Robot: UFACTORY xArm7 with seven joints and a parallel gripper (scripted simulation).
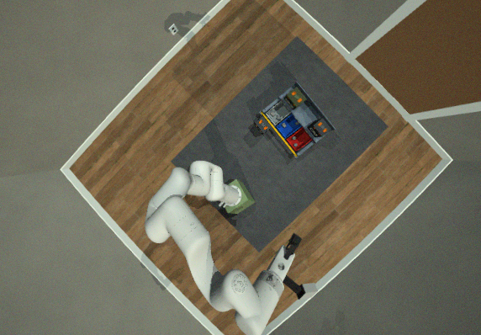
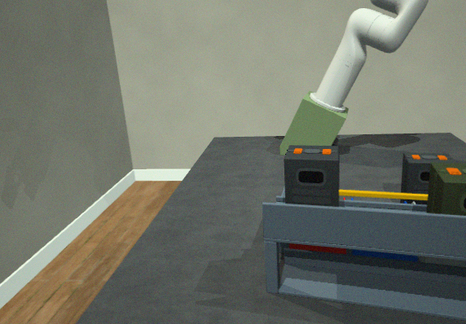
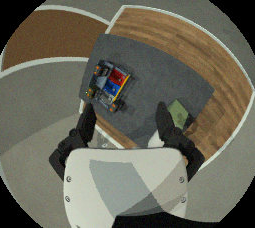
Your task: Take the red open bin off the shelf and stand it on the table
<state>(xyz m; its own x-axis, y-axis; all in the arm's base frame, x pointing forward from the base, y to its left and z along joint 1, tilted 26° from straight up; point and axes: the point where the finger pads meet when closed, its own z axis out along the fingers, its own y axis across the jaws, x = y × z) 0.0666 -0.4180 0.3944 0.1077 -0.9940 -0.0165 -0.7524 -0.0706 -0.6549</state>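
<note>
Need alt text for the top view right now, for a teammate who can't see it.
The open, empty gripper hangs over the wood floor off the table's corner, far from the shelf. The red bin sits on the shelf beside the blue bin, untouched.

Matt surfaces nearly everywhere we look

We see a matt dark grey table top [image 1: 269,185], a plank floor [image 1: 126,126] with visible wood grain, and a smooth, slightly glossy white arm [image 1: 185,231]. The shelf [image 2: 358,224] looks like flat-painted grey metal; the red bin [image 1: 299,140] looks like smooth plastic.
</note>
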